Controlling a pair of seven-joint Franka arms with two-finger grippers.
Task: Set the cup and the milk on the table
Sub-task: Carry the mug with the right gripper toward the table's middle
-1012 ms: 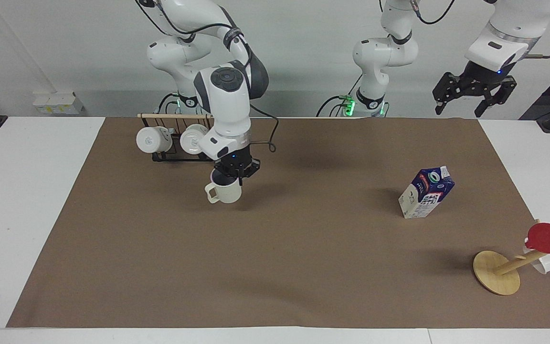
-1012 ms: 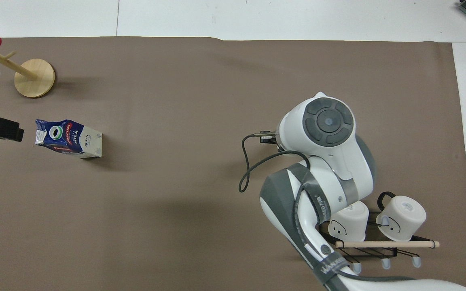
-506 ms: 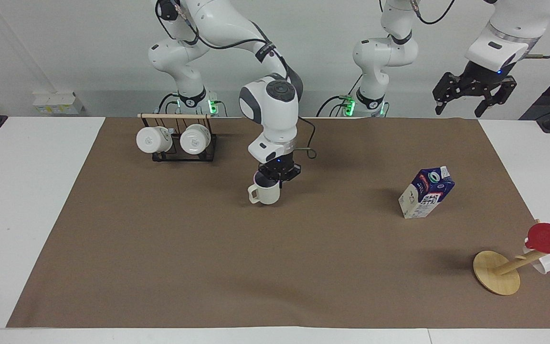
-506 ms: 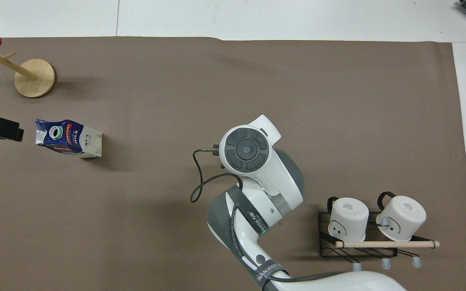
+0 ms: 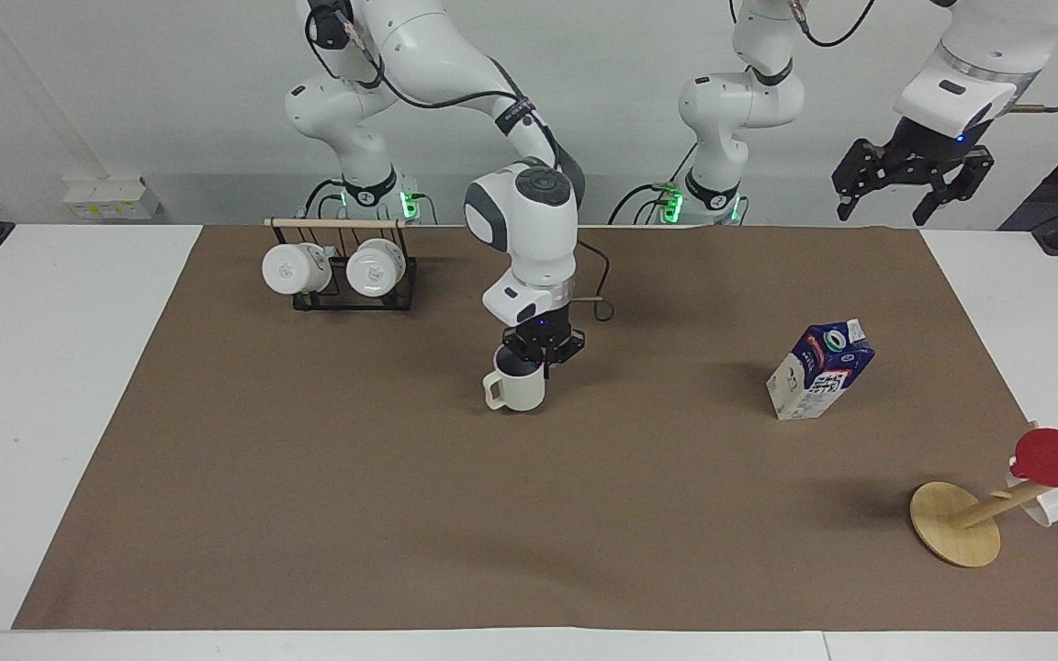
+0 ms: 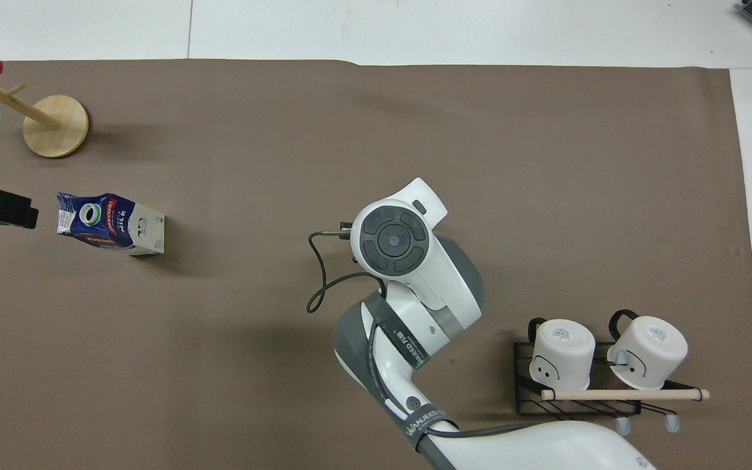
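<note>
The right tool (image 5: 543, 353) was clenched on the rim of the cup (image 5: 520, 389) at the middle of the worktop (image 5: 70, 349), while the left tool (image 5: 913, 188) waited released, raised above the milk (image 5: 818, 370) standing toward the left arm's end.

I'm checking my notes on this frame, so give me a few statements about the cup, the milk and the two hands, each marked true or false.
1. The right hand is shut on the cup. True.
2. The milk lies flat on its side. False: it stands on the brown mat, leaning.
3. The left hand holds the milk. False: it hangs open and empty, raised near its end of the table.
4. Two white mugs hang on the rack. True.
5. The cup is upside down. False: its opening faces up.
</note>
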